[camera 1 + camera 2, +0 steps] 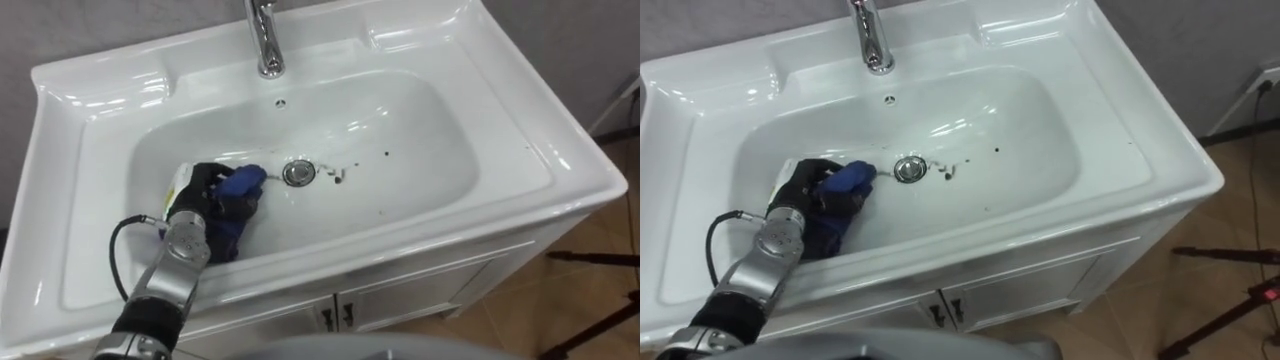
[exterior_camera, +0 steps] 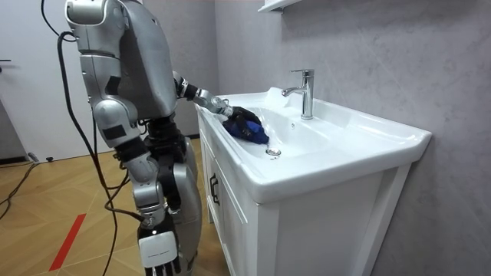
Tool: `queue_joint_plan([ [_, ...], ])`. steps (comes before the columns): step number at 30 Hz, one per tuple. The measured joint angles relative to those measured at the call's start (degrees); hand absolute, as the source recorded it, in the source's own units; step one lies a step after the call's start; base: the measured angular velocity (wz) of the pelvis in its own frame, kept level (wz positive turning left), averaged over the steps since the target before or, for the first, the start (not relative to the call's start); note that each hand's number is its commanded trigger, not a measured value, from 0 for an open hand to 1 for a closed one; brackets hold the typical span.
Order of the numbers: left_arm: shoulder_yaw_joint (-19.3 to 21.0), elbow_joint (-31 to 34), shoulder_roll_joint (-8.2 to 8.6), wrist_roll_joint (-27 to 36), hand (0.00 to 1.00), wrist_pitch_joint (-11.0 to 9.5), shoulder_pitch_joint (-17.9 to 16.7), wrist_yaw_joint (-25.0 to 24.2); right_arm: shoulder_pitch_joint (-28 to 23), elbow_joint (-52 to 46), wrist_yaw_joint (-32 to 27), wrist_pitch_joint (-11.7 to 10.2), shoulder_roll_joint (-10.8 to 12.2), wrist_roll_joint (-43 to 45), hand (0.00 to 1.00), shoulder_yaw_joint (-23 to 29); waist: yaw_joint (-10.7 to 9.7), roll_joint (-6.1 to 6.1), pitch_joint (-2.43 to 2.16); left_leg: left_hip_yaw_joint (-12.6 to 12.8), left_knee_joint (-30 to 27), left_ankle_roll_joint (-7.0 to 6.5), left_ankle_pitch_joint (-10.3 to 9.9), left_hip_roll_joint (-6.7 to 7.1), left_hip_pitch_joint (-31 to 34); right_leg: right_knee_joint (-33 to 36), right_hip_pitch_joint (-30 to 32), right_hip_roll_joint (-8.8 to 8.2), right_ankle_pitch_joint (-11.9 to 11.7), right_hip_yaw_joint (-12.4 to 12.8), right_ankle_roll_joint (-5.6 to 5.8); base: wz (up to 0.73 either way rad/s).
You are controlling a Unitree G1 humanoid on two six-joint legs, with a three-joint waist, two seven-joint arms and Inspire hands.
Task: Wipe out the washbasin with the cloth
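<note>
— Nearest to the lens, what is showing?

— Left hand (image 1: 207,196) is lying low in the white basin (image 1: 560,172), on the bowl's left slope. Its dark fingers are curling round a blue cloth (image 1: 243,183) and holding it against the porcelain.

— How close is that to the drain?

— The cloth's tip is sitting just beside the round metal drain (image 1: 298,172), not covering it. A few dark specks (image 1: 340,176) are lying right of the drain, with more dotting the bowl further right.

— Any room to move?

— The whole right half of the bowl is lying open, and the slope behind the hand is rising to the flat back rim. The chrome faucet (image 1: 265,40) is standing at the rear centre, with its spout reaching out over the bowl.

— What else is around?

— White cabinet doors (image 1: 420,295) are showing under the front edge. A dark stand's legs (image 1: 600,300) are resting on the wood floor (image 1: 560,300) at the right. In the room view the robot is standing at the cabinet's front, its right hand (image 2: 159,261) hanging by its leg with fingers loose and straight.
</note>
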State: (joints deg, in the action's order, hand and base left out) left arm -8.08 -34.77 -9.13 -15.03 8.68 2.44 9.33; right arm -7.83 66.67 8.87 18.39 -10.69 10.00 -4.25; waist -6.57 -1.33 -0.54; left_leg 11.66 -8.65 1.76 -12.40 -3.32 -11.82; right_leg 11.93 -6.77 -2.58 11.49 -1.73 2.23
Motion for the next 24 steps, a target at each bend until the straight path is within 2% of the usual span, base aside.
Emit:
queue_joint_plan([
  [6,-0.8,-0.2,0.27,5.4,1.0,-0.4,0.2,0.1,0.2,0.0,-0.5,-0.1,0.1,-2.9,0.0,0.0,-1.1,0.17,0.03,0.3,0.0,0.0,0.0,0.03,0.2,0.7,1.0,-0.08,0.0,0.1,-0.04,-0.02],
  [10,-1.4,-0.3,0.79,8.3,1.0,-0.4,0.5,0.1,0.1,0.2,-0.5,0.0,0.4,-3.0,0.0,0.0,-1.6,0.76,0.11,0.8,-0.1,0.0,0.0,0.04,0.4,0.8,1.3,-0.09,0.1,0.6,-0.03,-0.04],
  [18,-1.6,-0.9,2.86,9.8,1.0,-0.5,2.0,0.0,0.1,0.2,-0.4,0.1,1.3,-3.0,0.0,0.0,-2.8,1.28,0.42,1.7,-0.1,-0.01,0.0,0.1,1.4,0.9,2.5,-0.1,-0.1,1.2,0.11,-0.04],
  [24,-2.4,-2.6,3.8,9.9,1.0,-1.6,4.2,-0.2,0.1,0.3,-0.6,-0.1,1.4,-2.9,0.0,0.0,-3.1,1.47,0.62,2.7,-0.1,-0.02,0.0,0.1,2.1,1.7,4.1,-0.01,-0.2,2.1,0.12,-0.08],
])
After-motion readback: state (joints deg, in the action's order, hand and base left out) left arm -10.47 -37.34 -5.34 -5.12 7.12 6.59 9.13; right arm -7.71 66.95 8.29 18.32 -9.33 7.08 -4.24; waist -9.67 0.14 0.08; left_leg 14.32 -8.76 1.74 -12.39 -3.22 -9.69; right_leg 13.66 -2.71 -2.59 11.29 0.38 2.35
